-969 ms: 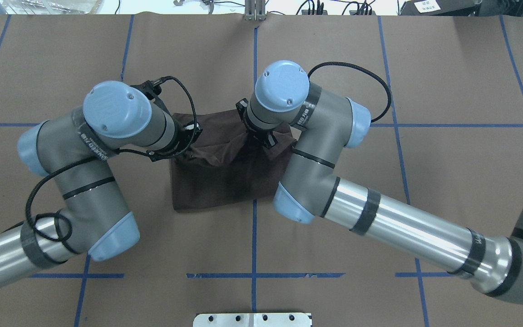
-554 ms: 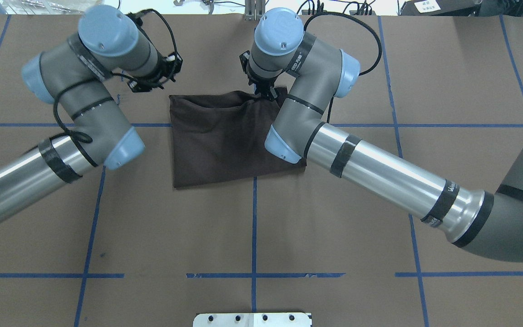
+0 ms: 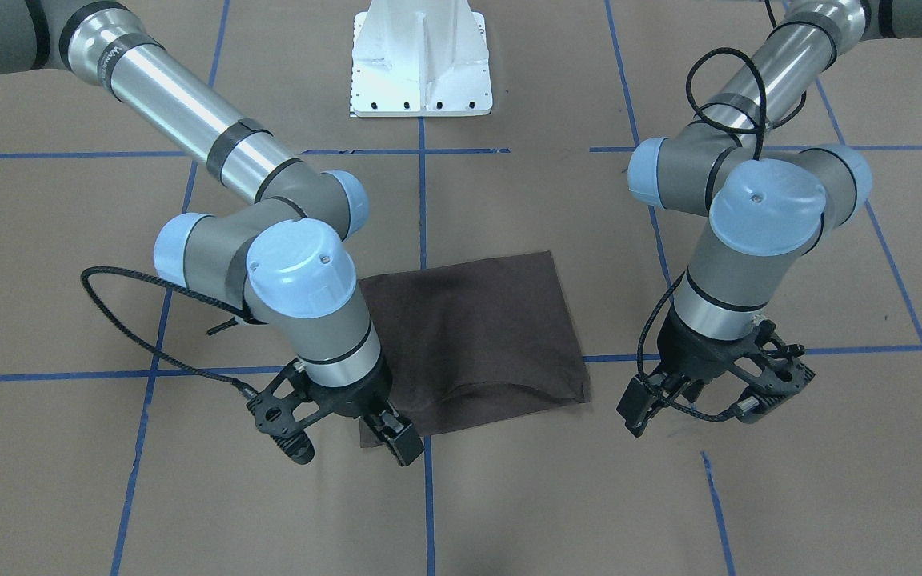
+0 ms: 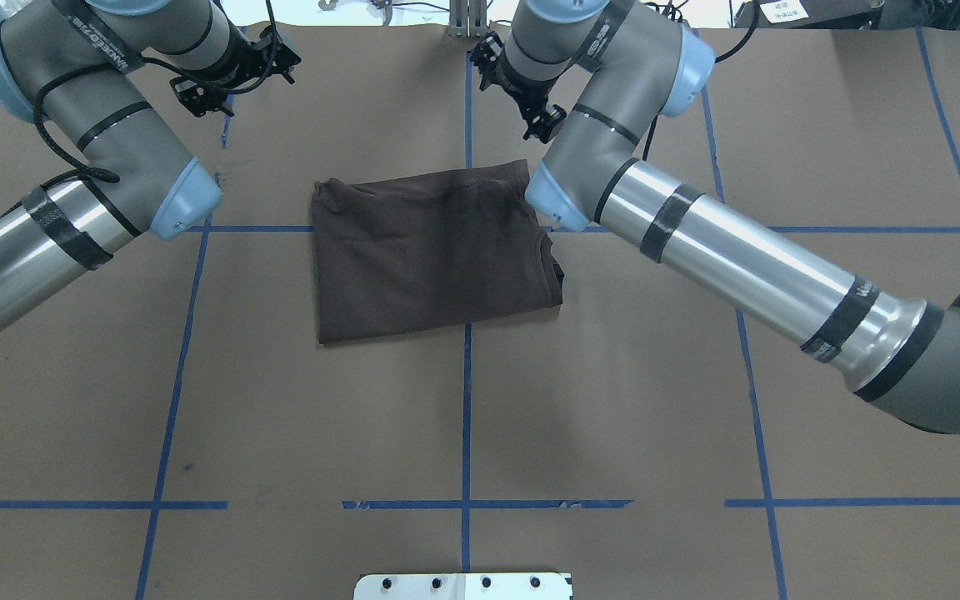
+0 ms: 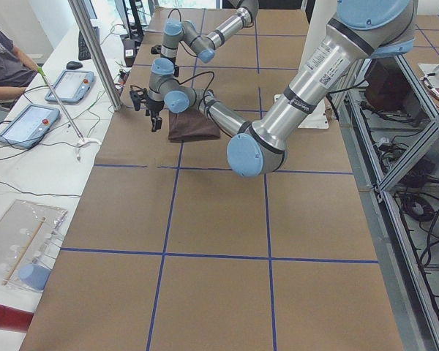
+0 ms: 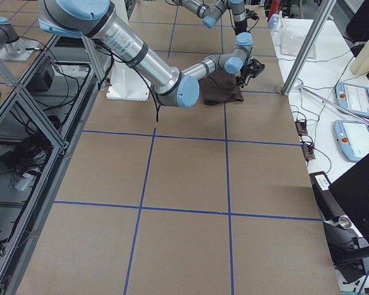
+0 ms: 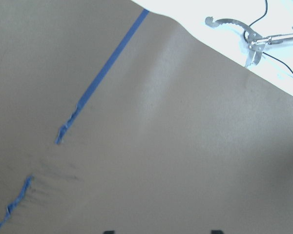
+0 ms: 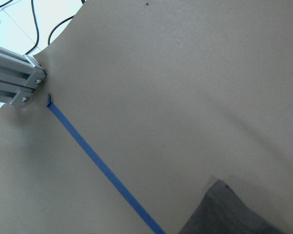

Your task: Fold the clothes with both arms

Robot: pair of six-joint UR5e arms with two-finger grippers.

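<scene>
- Cloth lies nearest the right gripper (image 3: 354, 450): the T-shirt (image 4: 434, 250), folded to a rough rectangle, sits flat on the table (image 4: 613, 400) just on the base side of this gripper. Its fingers stand spread with nothing between them.
- From the front, one right finger overlaps the shirt's corner. The overhead view shows the gripper beyond the shirt's edge and apart from it.
- The right wrist camera catches only a grey corner of the shirt at its lower edge. An aluminium bracket (image 8: 14, 85) shows at the table's rim.
- The left gripper (image 3: 705, 404) is likewise spread and empty. The shirt is well off to its inner side, with bare paper and a blue tape line (image 3: 613, 357) between them.
- Seen from overhead, the right arm (image 4: 738, 267) skirts the shirt's right edge and leaves its far right corner in view.
- Behind both grippers, across the shirt, stands the white pedestal base (image 3: 421, 56).
- Farther out past the grippers, a bench carries tablets (image 5: 69, 85). A seated person (image 5: 4, 62) there is cut off by the frame.
- Collar, logo and tags cannot be made out.
</scene>
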